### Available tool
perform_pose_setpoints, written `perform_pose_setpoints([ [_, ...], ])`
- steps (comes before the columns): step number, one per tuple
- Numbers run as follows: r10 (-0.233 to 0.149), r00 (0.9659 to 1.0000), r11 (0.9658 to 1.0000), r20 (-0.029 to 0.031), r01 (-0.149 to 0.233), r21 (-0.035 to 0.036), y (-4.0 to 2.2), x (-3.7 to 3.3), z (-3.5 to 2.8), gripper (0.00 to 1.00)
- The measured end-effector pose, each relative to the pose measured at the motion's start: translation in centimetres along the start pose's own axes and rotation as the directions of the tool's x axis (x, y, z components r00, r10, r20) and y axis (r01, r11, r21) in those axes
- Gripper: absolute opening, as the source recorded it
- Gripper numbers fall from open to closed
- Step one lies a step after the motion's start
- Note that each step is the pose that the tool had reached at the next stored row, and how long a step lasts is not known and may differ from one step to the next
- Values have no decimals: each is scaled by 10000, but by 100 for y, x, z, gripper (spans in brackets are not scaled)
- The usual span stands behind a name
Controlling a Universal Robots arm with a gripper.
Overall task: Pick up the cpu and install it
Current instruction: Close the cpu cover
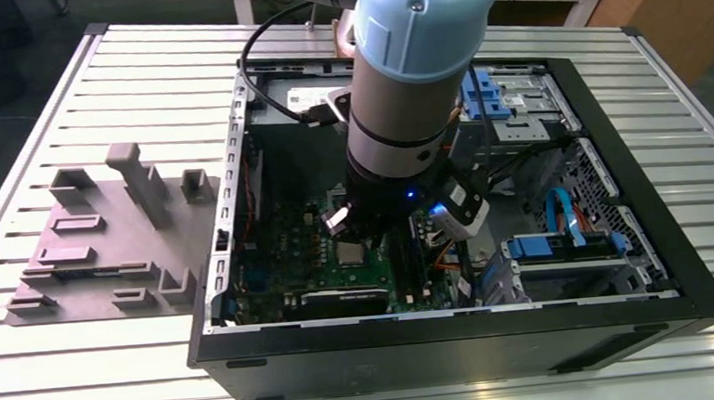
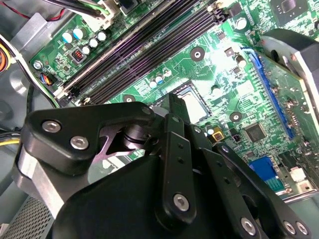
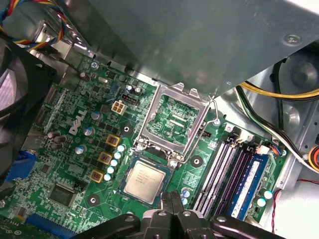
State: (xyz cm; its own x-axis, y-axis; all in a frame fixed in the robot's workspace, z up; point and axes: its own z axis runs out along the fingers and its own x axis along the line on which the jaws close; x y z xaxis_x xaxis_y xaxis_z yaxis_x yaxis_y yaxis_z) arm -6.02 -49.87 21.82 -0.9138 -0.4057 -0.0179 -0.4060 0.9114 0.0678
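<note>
The cpu [image 3: 144, 181], a small silvery-grey square chip, lies flat in its socket on the green motherboard [image 3: 75, 124] inside the open computer case [image 1: 464, 328]. The socket's metal load frame [image 3: 172, 119] stands flipped open beside it. My gripper [image 3: 169, 200] hovers just over the chip's edge, fingers shut together with nothing between them. In the exterior view the cpu [image 1: 352, 252] shows as a pale square just below my gripper [image 1: 344, 225]. In the second wrist view the black fingers [image 2: 174, 124] cover much of the socket [image 2: 197, 109].
Memory slots [image 3: 229, 174] run alongside the socket. A black fan [image 3: 15, 99] and cable bundles [image 3: 279, 99] crowd the case walls. Blue drive brackets [image 1: 559, 243] sit at the exterior view's right. A grey plastic tray [image 1: 99, 244] rests on the slatted table [image 1: 95, 365], left of the case.
</note>
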Motion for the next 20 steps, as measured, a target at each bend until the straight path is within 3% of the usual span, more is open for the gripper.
perform_pose_setpoints([
  [20,-7,10000,10000,-1,7,1,-14,-33,-9,10],
])
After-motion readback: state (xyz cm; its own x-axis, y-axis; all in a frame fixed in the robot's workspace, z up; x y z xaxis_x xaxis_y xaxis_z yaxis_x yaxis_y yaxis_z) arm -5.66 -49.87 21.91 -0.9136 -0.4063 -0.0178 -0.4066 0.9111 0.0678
